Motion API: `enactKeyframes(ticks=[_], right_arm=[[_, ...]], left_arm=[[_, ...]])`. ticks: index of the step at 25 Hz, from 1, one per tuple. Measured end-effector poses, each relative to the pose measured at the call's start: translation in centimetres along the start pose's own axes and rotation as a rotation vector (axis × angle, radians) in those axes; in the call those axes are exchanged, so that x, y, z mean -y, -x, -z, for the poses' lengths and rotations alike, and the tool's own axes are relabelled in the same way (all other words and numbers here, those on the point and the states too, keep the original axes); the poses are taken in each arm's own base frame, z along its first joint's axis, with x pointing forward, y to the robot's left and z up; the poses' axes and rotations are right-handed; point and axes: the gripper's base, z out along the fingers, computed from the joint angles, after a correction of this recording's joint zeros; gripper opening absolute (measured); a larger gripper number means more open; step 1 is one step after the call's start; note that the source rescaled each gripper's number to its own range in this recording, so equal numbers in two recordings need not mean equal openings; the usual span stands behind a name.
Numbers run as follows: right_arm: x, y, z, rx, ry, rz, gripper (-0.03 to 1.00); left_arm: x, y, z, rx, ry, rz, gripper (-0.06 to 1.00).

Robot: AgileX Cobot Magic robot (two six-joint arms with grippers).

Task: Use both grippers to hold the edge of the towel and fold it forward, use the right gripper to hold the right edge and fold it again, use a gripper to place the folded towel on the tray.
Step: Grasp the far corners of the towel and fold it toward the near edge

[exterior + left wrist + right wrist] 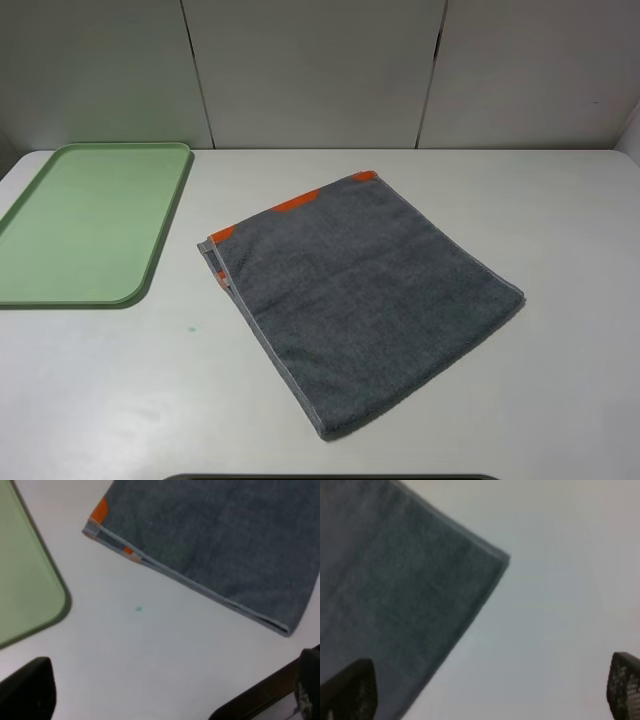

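Observation:
The dark grey towel (360, 290) lies flat and skewed on the white table, orange stripes at its far left end (295, 205). Its pale hemmed edge (265, 340) runs down the near-left side and shows two layers in the left wrist view (200, 587). The light green tray (90, 220) sits at the far left with nothing on it. Neither gripper shows in the high view. My left gripper (170, 695) hangs open above bare table near the towel's (225, 540) hem and the tray's (25, 580) corner. My right gripper (487, 690) is open above a corner of the towel (395, 590).
White wall panels stand behind the table. A small green speck (187, 327) marks the table between tray and towel. A dark strip (330, 477) lies along the table's near edge. Bare tabletop extends to the right of the towel.

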Motion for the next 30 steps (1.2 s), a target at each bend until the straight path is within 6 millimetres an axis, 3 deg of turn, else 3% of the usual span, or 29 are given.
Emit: enactKeyframes(ticks=[12,20,30], right_arm=[[-4.8,-0.3,-4.4,-0.117,-0.008,0.046,1.00],[-6.1,-0.3,-6.9,-0.146,-0.067,0.028,1.00],[-6.6,0.5,-10.5,-0.172,-0.100,-0.031,1.00]], left_arm=[[-0.2,0.6,-0.8,-0.018,-0.035,0.021,0.96],[-0.6,3.2,-2.3,-0.108,-0.113,-0.017,0.94],[1.3,4.5,-7.5,-0.367,-0.225,-0.255,0.93]])
